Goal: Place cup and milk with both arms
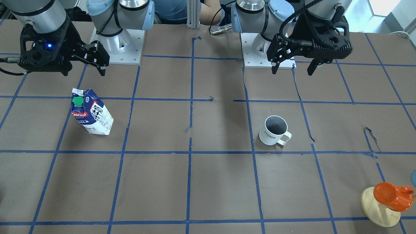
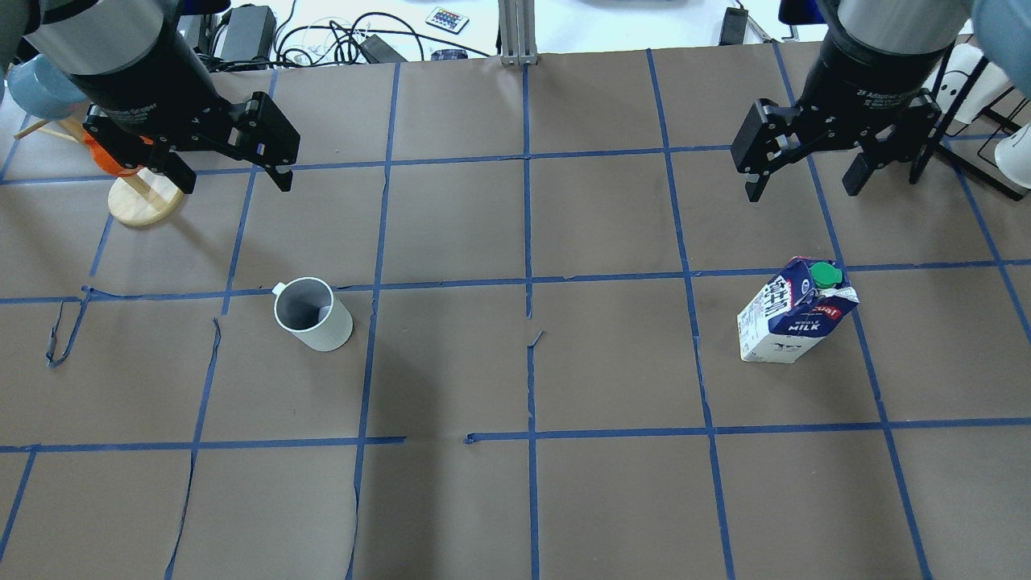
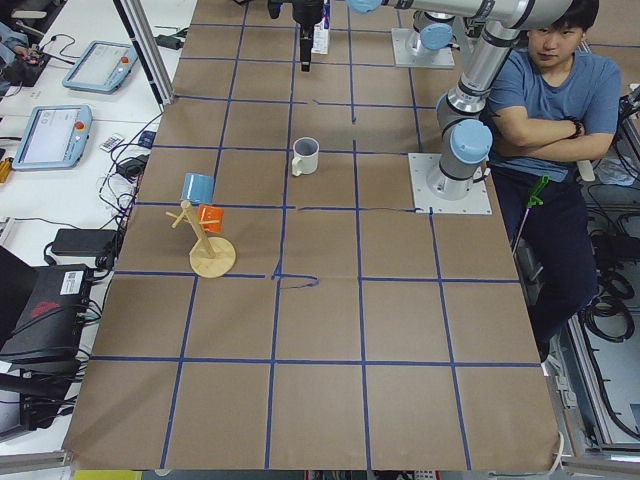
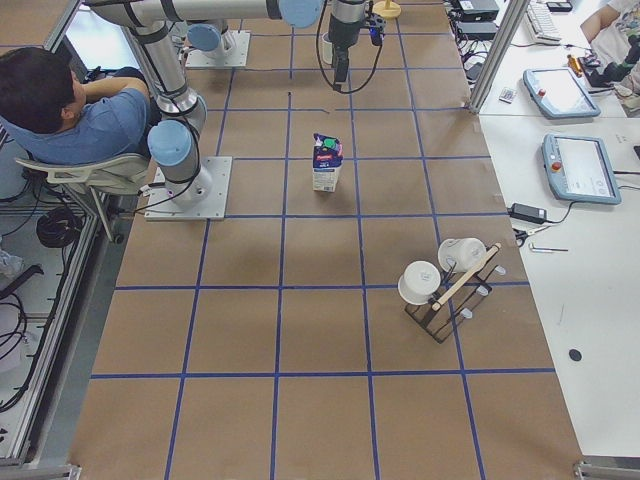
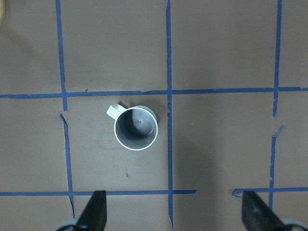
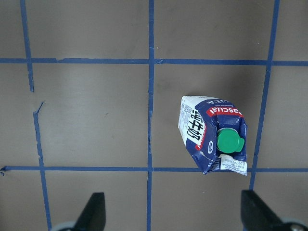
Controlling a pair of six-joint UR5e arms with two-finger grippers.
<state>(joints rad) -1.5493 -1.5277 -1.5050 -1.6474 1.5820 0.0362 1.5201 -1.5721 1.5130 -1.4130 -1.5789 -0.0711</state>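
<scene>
The white cup [image 1: 274,130] marked "HOME" stands upright on the brown table, also in the overhead view [image 2: 312,314] and the left wrist view [image 5: 136,128]. My left gripper [image 1: 292,70] is open and empty, hovering above the table beyond the cup [image 2: 233,179]; its fingertips [image 5: 96,211] frame the bottom of the wrist view. The blue and white milk carton [image 1: 92,112] with its green cap stands upright [image 2: 797,310], [image 6: 213,134]. My right gripper [image 2: 803,191] is open and empty, hovering beyond the carton [image 1: 84,70].
A wooden stand with an orange cup [image 2: 133,193] and a blue cup [image 3: 197,187] is on the table's left side. A rack of white cups [image 4: 445,280] stands at the table's right end. An operator [image 3: 550,100] sits behind the arm bases. Blue tape lines grid the table.
</scene>
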